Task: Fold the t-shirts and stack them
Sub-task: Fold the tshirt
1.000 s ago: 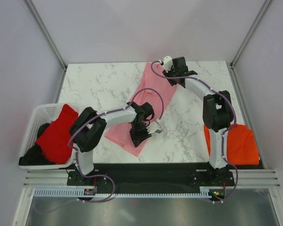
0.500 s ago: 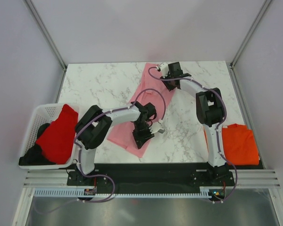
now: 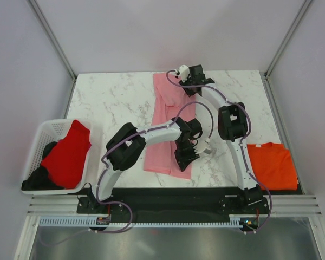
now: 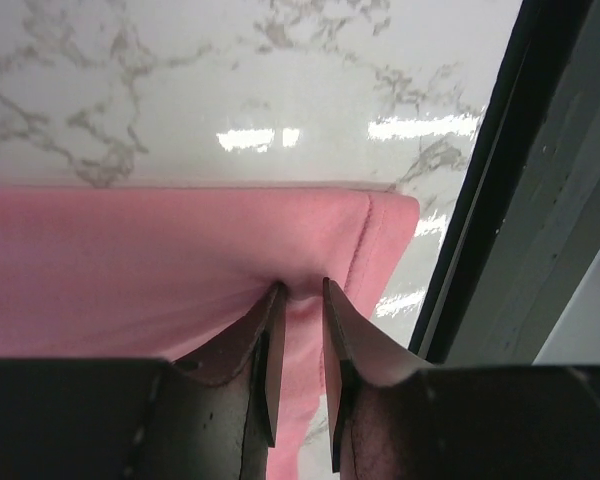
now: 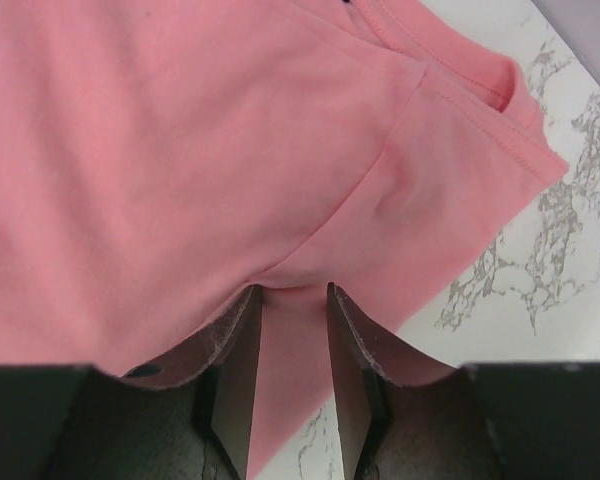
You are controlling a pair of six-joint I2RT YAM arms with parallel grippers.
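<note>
Orange shirt point(image 3: 270, 165), folded flat, lies at the near right of the marble table point(image 3: 114, 97), close beside the right arm. Off the near left side, a red shirt point(image 3: 67, 154) is draped over the rim of a white basket point(image 3: 46, 130), with a dark garment point(image 3: 35, 181) heaped under it. Between them, the left gripper point(image 4: 302, 290) pinches the near end of the pink shirt point(image 3: 162, 130), its two fingers closed on a tuck of cloth just by a hemmed corner at the table's front edge. From there the pink shirt runs away from the arms as a long, narrow strip across the middle of the table. At its far end the right gripper point(image 5: 292, 292) rests on the cloth too, with its fingers part open, near a stitched hem.
</note>
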